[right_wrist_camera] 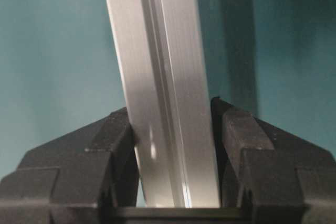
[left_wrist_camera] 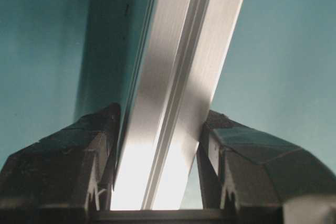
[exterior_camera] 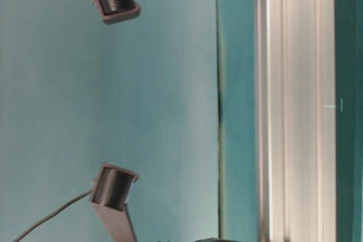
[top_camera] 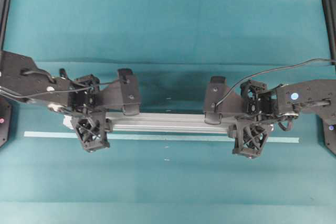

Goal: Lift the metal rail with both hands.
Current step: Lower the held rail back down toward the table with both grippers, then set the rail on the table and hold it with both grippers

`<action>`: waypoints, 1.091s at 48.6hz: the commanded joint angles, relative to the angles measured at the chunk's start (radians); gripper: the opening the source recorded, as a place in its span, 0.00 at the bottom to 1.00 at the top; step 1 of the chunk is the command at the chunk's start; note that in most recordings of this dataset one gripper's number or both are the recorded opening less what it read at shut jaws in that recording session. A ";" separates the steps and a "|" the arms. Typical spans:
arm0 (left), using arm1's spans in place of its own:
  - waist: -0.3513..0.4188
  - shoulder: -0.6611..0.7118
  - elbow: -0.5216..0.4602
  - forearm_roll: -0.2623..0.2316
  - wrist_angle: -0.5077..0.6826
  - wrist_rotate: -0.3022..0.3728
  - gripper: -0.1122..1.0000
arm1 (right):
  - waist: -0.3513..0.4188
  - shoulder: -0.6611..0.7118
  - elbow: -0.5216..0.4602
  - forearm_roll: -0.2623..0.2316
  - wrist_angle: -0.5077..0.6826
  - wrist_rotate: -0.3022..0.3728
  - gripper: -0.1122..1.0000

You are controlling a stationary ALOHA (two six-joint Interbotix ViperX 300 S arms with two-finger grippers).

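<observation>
The metal rail (top_camera: 168, 121) is a long silver grooved bar lying crosswise over the teal cloth. My left gripper (top_camera: 94, 123) is shut on it near its left end and my right gripper (top_camera: 252, 128) near its right end. In the left wrist view the rail (left_wrist_camera: 178, 66) runs between the black fingers (left_wrist_camera: 94, 140) of the left gripper (left_wrist_camera: 161, 114), both pressed against its sides. In the right wrist view the right gripper (right_wrist_camera: 170, 106) clamps the rail (right_wrist_camera: 152, 51) the same way. The rail's shadow (left_wrist_camera: 105, 51) falls well to one side, so the bar hangs above the cloth.
A thin pale tape strip (top_camera: 157, 137) lies on the cloth just in front of the rail. Black frame posts (top_camera: 328, 14) stand at the far corners. In the table-level view the rail (exterior_camera: 295, 106) fills the right side, with two grey ribbed arm parts (exterior_camera: 113, 188) behind.
</observation>
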 commanded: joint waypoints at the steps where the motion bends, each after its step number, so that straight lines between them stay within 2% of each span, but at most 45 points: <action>1: 0.012 0.002 -0.008 -0.005 -0.012 -0.066 0.41 | 0.002 0.006 -0.008 0.003 -0.023 0.012 0.45; 26: 0.006 0.011 0.000 -0.005 -0.049 -0.069 0.41 | 0.002 0.040 0.002 0.003 -0.060 0.014 0.45; 38: -0.008 0.029 0.002 -0.005 -0.060 -0.100 0.41 | 0.002 0.044 0.011 0.003 -0.061 0.012 0.45; 53: -0.009 0.054 0.009 -0.005 -0.080 -0.083 0.41 | 0.002 0.061 0.021 0.003 -0.089 0.014 0.45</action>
